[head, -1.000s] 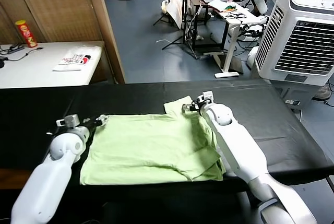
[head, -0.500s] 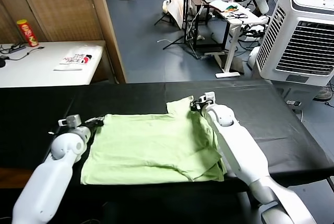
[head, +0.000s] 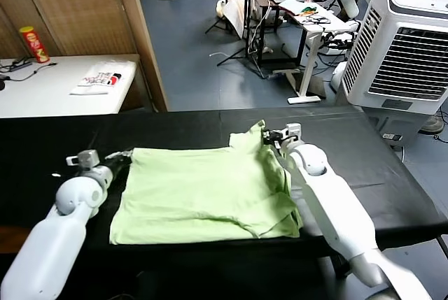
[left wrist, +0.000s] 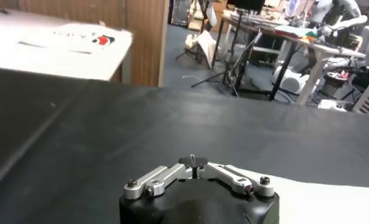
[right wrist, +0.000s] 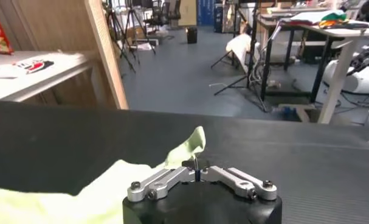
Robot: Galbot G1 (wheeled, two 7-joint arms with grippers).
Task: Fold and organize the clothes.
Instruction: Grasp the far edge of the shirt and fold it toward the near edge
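The clothes are one pale green shirt [head: 203, 188] spread on the black table [head: 49, 136]. My left gripper [head: 120, 154] is at the shirt's far left corner and is shut on that corner's edge. In the left wrist view its jaws [left wrist: 193, 164] meet tip to tip, with pale cloth [left wrist: 330, 204] trailing off beside them. My right gripper [head: 268, 134] is at the far right corner, shut on a flap of cloth. That flap [right wrist: 187, 148] stands up a little off the table, just beyond the closed jaws [right wrist: 196, 168].
A white side table [head: 42, 97] at the back left carries a white printed packet [head: 98, 78] and a red can [head: 31, 43]. A wooden partition [head: 91, 6] stands behind it. A large white air cooler [head: 406, 41] stands at the back right.
Both grippers have shut on the shirt's far corners. The left arm has drawn left and the right arm right and farther away. The far edge is stretched and its right corner lifted.
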